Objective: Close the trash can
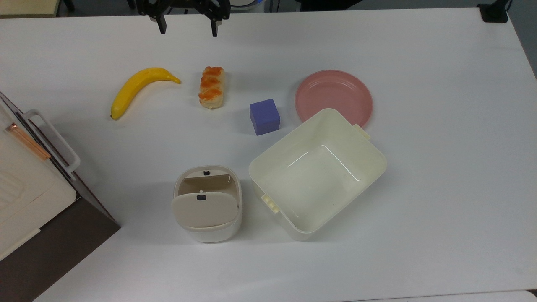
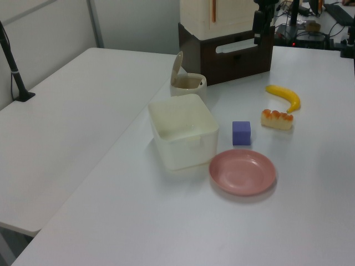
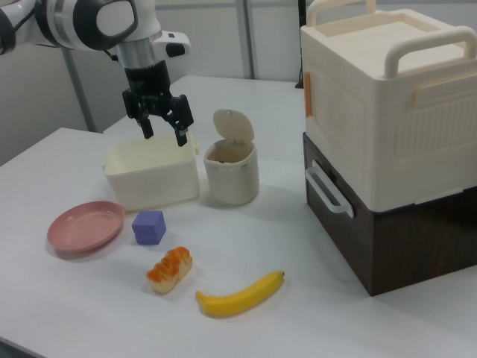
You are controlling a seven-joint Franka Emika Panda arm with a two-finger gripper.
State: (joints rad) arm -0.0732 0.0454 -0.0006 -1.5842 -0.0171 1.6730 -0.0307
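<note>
My claw (image 1: pixel 187 28) is hanging open above the desk (image 1: pixel 440 126), gripping nothing, well apart from the trash can (image 1: pixel 208 204); its lid (image 3: pixel 232 125) is standing up.

- One trash can (image 1: pixel 208 204)
- One tub (image 1: pixel 317 173)
- One plate (image 1: pixel 333 97)
- One cube (image 1: pixel 264 116)
- One banana (image 1: pixel 137 87)
- One bread roll (image 1: pixel 211 87)
- One gripper (image 1: pixel 187 26)
- One cream box (image 3: pixel 395 104), on one brown box (image 3: pixel 387 233)
- Two white tables (image 2: pixel 321 188), (image 2: pixel 66 127)
</note>
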